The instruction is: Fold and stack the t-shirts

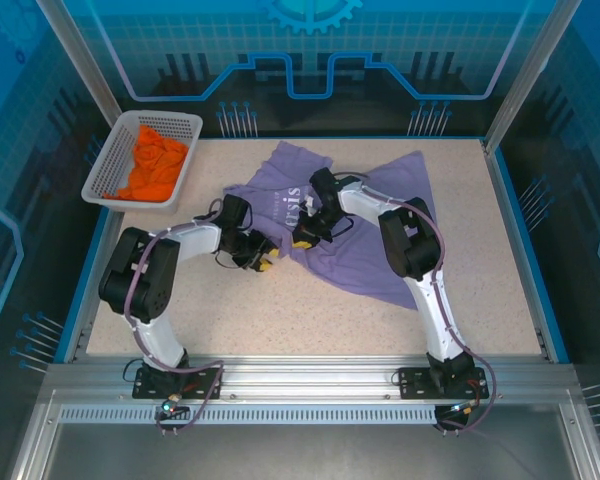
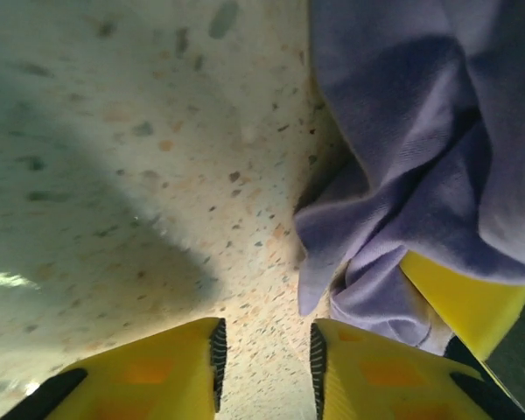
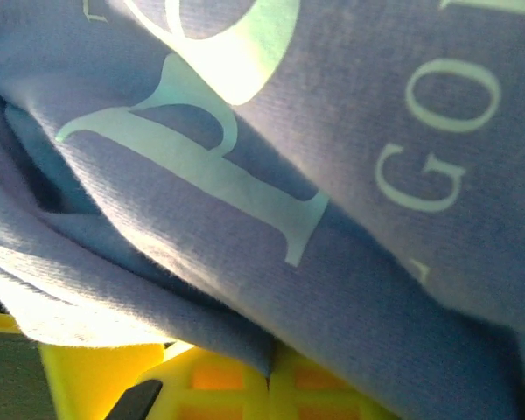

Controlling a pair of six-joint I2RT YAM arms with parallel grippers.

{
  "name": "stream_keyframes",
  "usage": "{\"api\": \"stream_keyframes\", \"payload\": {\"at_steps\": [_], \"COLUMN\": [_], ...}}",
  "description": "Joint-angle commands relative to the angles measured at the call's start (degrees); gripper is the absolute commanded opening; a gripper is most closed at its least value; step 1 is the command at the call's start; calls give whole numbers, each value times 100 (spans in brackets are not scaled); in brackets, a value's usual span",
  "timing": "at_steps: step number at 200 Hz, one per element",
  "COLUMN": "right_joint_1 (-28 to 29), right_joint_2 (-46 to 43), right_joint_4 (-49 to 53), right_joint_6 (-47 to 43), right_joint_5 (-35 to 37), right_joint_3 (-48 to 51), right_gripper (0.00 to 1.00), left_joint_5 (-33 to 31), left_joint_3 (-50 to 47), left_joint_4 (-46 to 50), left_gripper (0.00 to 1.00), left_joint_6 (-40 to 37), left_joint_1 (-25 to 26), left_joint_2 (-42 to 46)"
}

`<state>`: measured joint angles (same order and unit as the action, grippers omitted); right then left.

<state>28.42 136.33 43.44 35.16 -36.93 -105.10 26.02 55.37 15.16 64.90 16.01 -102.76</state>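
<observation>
- The table [image 1: 280, 320] is a flat, speckled beige surface with a raised blue edge [image 1: 510, 240] on its sides. Translucent blue panels [image 1: 310, 60] enclose the far side and both flanks.
- A white mesh basket [image 1: 108, 165] sits at the far left corner. The orange t-shirt [image 1: 155, 165] lies crumpled inside it.
- The near edge of the table is bare, as is the strip between the basket and the left arm.
- The left fingers [image 1: 263, 263] are low over the table, just beside the near-left edge of the lavender t-shirt [image 1: 400, 200]. In the left wrist view these fingers [image 2: 201, 359] stand narrowly apart with bare table between them. A bunched fold of the shirt [image 2: 420, 157] lies against the right-hand one.
- The lavender t-shirt is spread unfolded over the far centre and right of the table, and its white lettering [image 1: 292, 205] faces up.
- The right fingers [image 1: 304, 238] are on the shirt's left part, beside the lettering. In the right wrist view these fingers [image 3: 236, 385] are closed together, with a fold of the cloth [image 3: 350, 289] running down into their seam.
</observation>
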Motion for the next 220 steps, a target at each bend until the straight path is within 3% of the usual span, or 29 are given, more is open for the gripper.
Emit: {"api": "stream_keyframes", "payload": {"at_steps": [1,52,92,126,155,179,203,220], "right_joint_1": [-83,-100,-93,-92,-92,-92,-100,-100], "right_joint_2": [210,132,100,69,30,5,-56,-117], "right_joint_4": [-6,-81,-108,-88,-92,-80,-53,-38], "right_joint_6": [79,56,57,35,26,18,25,35], "right_joint_5": [-152,-175,-156,-129,-103,-83,-28,33], "right_joint_3": [85,259,333,376,433,437,411,385], "right_gripper": [4,4,4,4,4,3,5,13], "left_joint_5": [134,-101,-256,-470,-716,-877,-1042,-1196], "left_joint_3": [107,228,396,509,538,566,723,829], "left_joint_4": [-382,-548,-575,-476,-206,-22,408,878], "left_gripper": [35,27,27,19,14,0,0,0], "left_joint_6": [495,716,693,627,434,295,-66,-513], "left_joint_1": [177,271,280,280,278,273,277,271], "left_joint_2": [-225,-543,-660,-760,-746,-672,-498,-276]}}
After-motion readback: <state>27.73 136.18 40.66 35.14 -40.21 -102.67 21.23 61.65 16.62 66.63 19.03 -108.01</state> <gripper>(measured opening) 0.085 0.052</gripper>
